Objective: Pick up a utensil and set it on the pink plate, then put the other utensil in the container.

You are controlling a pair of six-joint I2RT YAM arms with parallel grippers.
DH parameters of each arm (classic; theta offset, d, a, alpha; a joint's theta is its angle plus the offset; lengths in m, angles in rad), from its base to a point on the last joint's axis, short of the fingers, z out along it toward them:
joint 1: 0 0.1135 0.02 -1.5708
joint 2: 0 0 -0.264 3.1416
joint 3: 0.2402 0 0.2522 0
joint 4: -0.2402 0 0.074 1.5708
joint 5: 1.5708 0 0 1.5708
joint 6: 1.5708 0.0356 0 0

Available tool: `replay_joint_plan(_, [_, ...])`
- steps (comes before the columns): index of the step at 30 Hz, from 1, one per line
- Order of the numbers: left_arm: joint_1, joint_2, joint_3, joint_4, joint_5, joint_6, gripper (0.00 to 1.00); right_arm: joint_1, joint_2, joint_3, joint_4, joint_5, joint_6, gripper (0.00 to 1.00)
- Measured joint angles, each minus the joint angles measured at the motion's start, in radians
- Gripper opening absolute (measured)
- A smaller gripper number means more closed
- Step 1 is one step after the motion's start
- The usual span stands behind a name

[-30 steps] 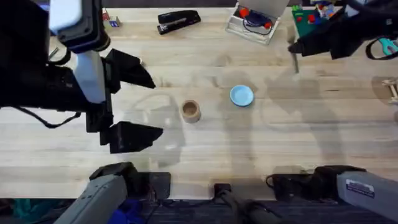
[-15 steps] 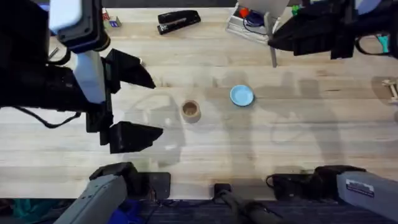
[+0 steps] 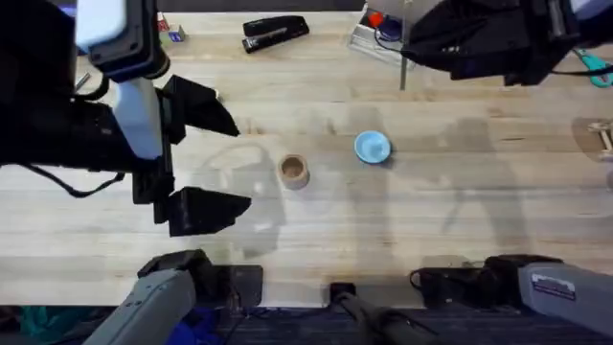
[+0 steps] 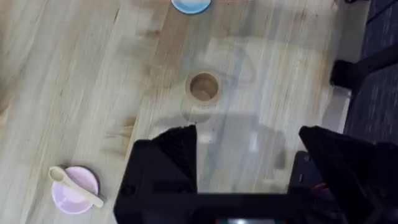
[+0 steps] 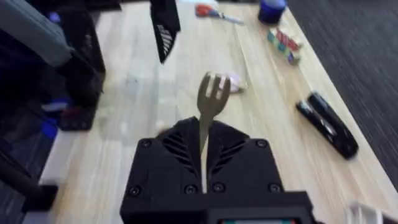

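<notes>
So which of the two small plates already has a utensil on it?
The pink plate: a wooden spoon lies across it. The light blue plate, beyond the container, is bare.

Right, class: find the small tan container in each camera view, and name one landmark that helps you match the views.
Overhead: the container stands mid-table, just left of the light blue plate.
Left wrist: the container sits in the upper middle of the picture, with the light blue plate at the top edge.
Right wrist: the container is partly in view, just behind the gripper's left finger.
Shared landmark: the light blue plate, in the overhead and left wrist views.
</notes>
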Motion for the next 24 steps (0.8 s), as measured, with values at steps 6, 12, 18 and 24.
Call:
replay_joint_plan(6, [0.000,0.000,0.000,0.000,0.000,0.000,0.993,0.012,0.065,0.000,0.000,-0.127,-0.061,0.033])
replay_joint_plan(12, [0.000,0.000,0.000,0.000,0.000,0.000,0.993,0.082,0.133,0.000,0.000,-0.180,-0.134,0.033])
replay_joint_plan(18, [0.000,0.000,0.000,0.000,0.000,0.000,0.992,0.166,0.201,0.000,0.002,-0.194,-0.204,0.032])
replay_joint_plan(24, [0.000,0.000,0.000,0.000,0.000,0.000,0.993,0.214,0.249,0.000,0.018,-0.198,-0.267,0.033])
